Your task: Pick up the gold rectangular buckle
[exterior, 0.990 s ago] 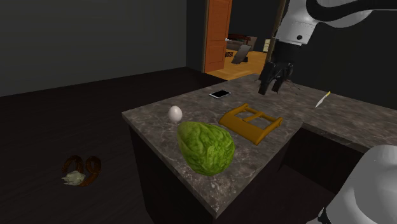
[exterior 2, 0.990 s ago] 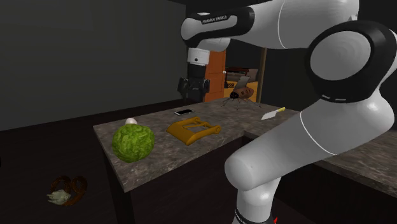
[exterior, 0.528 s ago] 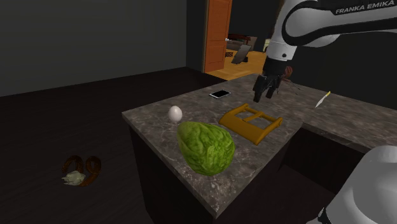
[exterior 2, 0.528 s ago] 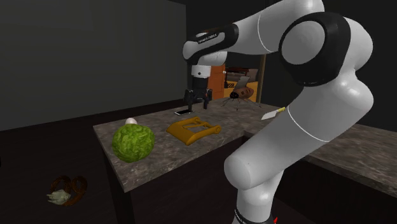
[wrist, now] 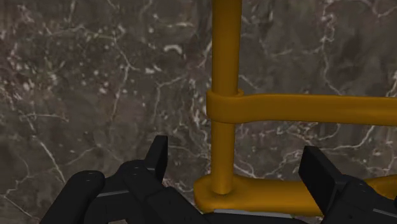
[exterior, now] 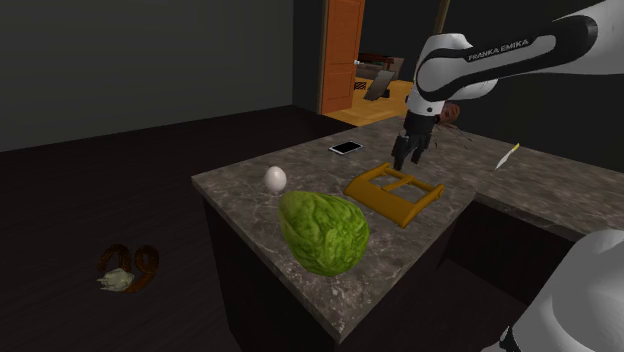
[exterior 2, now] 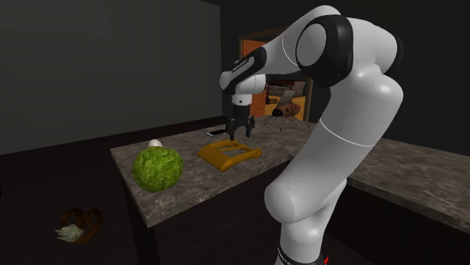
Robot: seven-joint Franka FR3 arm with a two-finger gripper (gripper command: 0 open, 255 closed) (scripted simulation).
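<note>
The tool [wrist: 236,159], open, hangs low over the gold buckle [wrist: 224,63] lying ungrasped on the worktop [wrist: 95,76]; closing and lifting are left.

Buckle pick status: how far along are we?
Done: the gripper is low over one end of the buckle. In hand: jaws open, one bar of the frame between them, not clasped. Left: close and lift; the buckle lies flat on the counter.

On the counter [exterior: 300,165], shoulder view, the egg [exterior: 275,179] lies at the buckle's [exterior: 393,194] nine o'clock. The phone [exterior: 346,148] lies at ten, the lettuce [exterior: 323,231] at eight.
</note>
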